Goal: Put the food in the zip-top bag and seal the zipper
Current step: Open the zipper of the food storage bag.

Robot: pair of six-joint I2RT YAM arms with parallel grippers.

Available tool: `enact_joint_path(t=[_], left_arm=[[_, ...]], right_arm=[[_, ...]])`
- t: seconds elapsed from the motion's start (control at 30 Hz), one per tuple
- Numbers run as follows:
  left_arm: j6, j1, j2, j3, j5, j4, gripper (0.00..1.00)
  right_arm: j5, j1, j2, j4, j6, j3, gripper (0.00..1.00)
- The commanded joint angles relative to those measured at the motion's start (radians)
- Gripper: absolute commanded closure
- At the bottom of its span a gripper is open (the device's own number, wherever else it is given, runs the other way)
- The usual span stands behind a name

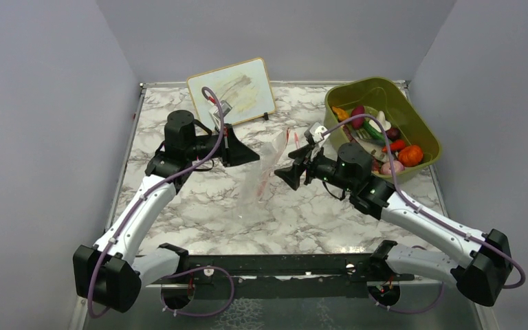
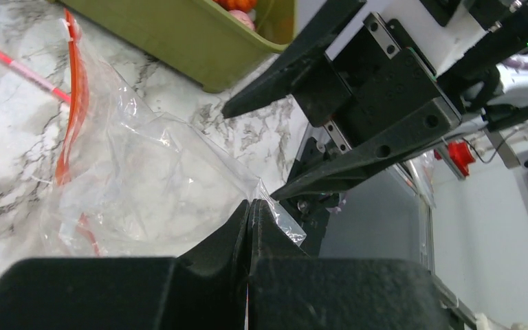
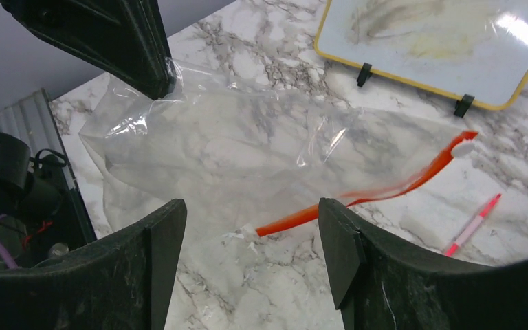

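Clear and floppy, the zip-top bag hangs over the middle of the marble bench, between the two arms, with nothing inside it. The left hand is clenched on one corner of the bag at the end away from its mouth, its two fingers pressed flat together with the thin plastic pinched between them. From that corner the bag stretches across towards the zipper, an orange-red strip along the mouth edge with a small white piece at its far end. The right hand hovers over the mouth end with its jaws spread wide, grasping nothing, and the zipper shows in the gap between them. The food, a heap of orange, red, dark purple, green and pale toy pieces, sits in the olive-green bin at the far right of the bench, behind the right arm. A pink pen lies on the marble near the zipper's far end, and a yellow-framed whiteboard stands propped at the back.
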Motion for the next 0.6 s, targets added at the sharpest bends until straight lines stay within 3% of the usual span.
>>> enact_joint_path(t=[0.0,0.2,0.4,0.57], left_arm=[[0.058,-0.031,-0.049,0.008,0.106,0.048,1.00],[0.088,-0.061,-0.073,0.005,0.124,0.051,1.00],[0.130,-0.105,-0.067,-0.005,0.167,0.051,1.00],[0.147,-0.149,-0.054,-0.008,0.210,0.052,1.00]], right_arm=[[-0.090,-0.001,-0.036,0.086,-0.172,-0.010,0.29],[0.038,-0.003,-0.095,-0.013,-0.255,-0.002,0.29],[-0.102,-0.003,-0.121,-0.244,-0.588,0.065,0.26],[-0.150,-0.003,-0.143,-0.366,-0.753,0.099,0.24]])
